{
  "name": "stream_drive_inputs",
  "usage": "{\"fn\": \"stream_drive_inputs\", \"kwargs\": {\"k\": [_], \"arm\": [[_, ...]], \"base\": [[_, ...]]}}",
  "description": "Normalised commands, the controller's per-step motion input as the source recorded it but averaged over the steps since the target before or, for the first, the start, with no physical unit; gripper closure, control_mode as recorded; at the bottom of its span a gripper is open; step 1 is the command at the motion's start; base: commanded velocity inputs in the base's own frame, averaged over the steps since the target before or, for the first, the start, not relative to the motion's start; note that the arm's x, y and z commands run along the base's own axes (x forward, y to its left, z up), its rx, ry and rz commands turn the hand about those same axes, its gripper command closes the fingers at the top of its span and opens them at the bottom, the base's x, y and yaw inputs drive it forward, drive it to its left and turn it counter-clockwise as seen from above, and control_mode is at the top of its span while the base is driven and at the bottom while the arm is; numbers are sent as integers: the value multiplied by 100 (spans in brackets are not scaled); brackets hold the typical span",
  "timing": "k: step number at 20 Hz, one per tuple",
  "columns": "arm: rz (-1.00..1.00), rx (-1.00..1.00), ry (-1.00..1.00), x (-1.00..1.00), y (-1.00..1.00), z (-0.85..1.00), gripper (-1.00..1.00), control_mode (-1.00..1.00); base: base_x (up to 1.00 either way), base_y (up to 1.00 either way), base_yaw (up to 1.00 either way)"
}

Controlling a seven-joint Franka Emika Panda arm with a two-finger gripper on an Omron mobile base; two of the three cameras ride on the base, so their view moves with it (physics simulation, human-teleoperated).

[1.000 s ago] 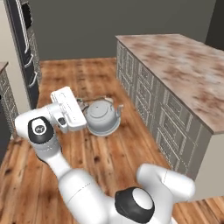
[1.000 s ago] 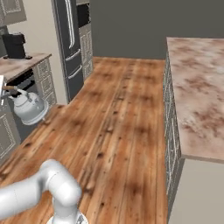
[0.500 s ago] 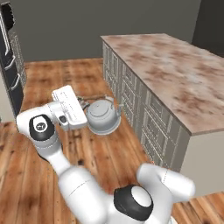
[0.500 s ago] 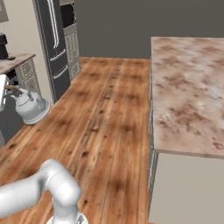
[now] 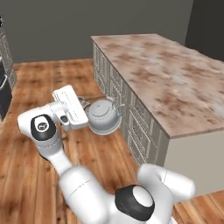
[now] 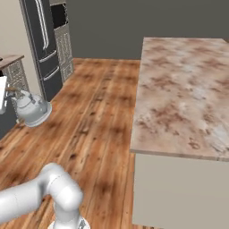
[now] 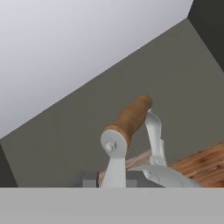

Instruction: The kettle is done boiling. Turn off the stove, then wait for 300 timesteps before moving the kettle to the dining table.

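Observation:
The silver-grey kettle [image 5: 104, 116] hangs above the wooden floor, level with the island's cabinet fronts. My gripper [image 5: 84, 104] is shut on its arched handle. From the right base camera the kettle [image 6: 32, 110] sits at the far left, with my gripper [image 6: 10, 93] at the frame edge. Through the hand camera the handle's brown wooden bar [image 7: 129, 117] runs between its metal brackets, just above my fingers. The dining table [image 5: 168, 76], a long marbled slab, fills the right side, and its top [image 6: 181, 89] is bare. The stove is out of view.
Cream drawer fronts [image 5: 133, 120] of the island stand just right of the kettle. A black fridge [image 6: 44, 42] and a tall oven cabinet [image 6: 63, 38] line the far left wall, with a counter corner [image 6: 10, 60] beside them. Wooden floor [image 6: 94, 116] lies open between them and the island.
The whole picture has shifted as the base drove: the island now looms larger and closer, and the fridge wall has slid left. The kettle stays in my shut gripper.

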Motion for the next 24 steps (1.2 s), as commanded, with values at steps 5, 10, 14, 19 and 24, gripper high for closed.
{"fn": "stream_drive_inputs", "kwargs": {"k": [5,10,14,19,24], "arm": [[0,0,0,0,0,0,100,100],[0,0,0,0,0,0,100,100],[0,0,0,0,0,0,100,100],[0,0,0,0,0,0,100,100],[0,0,0,0,0,0,100,100]], "base": [[18,-61,-1],[13,-68,0],[12,-70,-1],[11,-75,-1],[13,-66,0]]}}
